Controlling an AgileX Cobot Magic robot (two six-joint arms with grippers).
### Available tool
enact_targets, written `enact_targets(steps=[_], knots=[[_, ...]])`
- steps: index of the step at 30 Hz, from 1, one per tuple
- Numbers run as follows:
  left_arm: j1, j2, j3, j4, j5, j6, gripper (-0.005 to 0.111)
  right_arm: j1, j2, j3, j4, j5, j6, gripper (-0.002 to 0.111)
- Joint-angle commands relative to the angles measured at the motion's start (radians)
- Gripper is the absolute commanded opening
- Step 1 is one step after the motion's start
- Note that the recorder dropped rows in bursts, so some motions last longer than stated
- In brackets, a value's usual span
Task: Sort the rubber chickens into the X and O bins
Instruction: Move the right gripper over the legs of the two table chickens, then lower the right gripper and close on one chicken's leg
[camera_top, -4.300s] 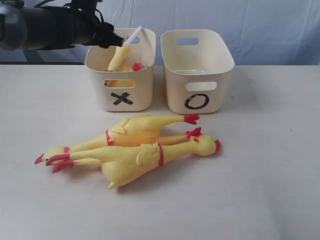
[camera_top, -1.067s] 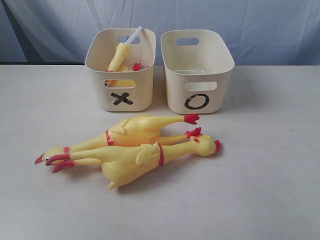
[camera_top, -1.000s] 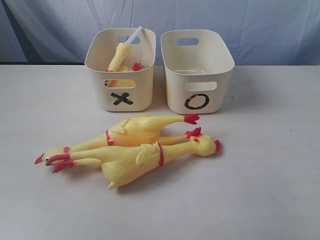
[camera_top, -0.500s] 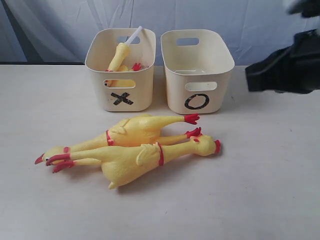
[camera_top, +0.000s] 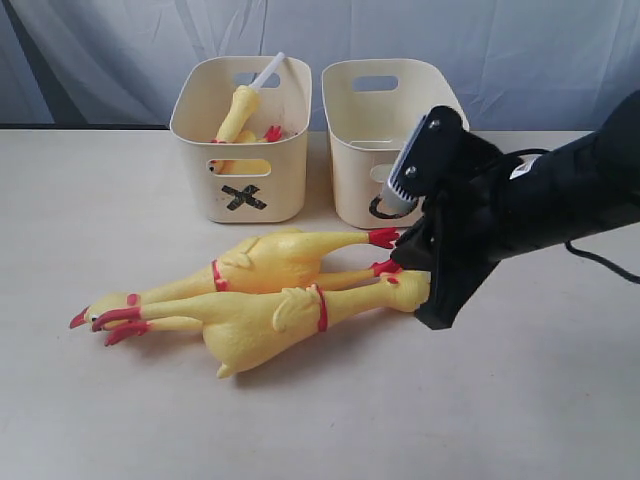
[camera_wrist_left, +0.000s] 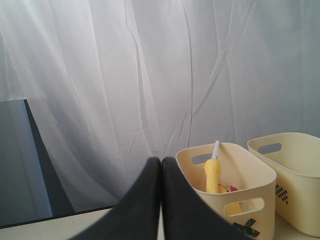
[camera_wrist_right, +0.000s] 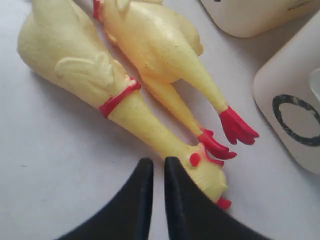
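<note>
Two large rubber chickens lie side by side on the table: the rear chicken with its red feet toward the O bin, and the front chicken with its head to the right. A smaller chicken stands in the X bin. My right gripper hangs over the front chicken's head. Its fingers stand almost together beside that head, with nothing between them. My left gripper is shut and empty, well off the X bin, and is out of the exterior view.
A white stick pokes up from the X bin. The O bin stands close beside the rear chicken's red feet. A pale curtain hangs behind the bins. The right arm's black sleeve crosses the table's right side.
The left arm left the X bin and went out of the exterior view. The right arm came in from the right and dropped down to the front chicken's head.
</note>
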Motion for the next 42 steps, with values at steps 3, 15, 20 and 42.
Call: enact_targets(steps=[3,15,20,42], knots=[[-0.003,-0.005,0.006,-0.005,0.003,-0.003,0.0,0.011,0.081,-0.006,0.007,-0.045,-0.159,0.052],[-0.003,-0.006,0.006,-0.005,0.007,-0.003,0.0,0.011,0.185,-0.006,0.011,-0.052,-0.402,0.051],[-0.003,-0.006,0.006,-0.005,0.007,-0.003,0.0,0.011,0.22,-0.006,0.011,-0.108,-0.466,0.051],[-0.003,-0.006,0.006,-0.005,0.004,-0.003,0.0,0.13,0.337,-0.008,0.006,-0.378,-0.567,0.051]])
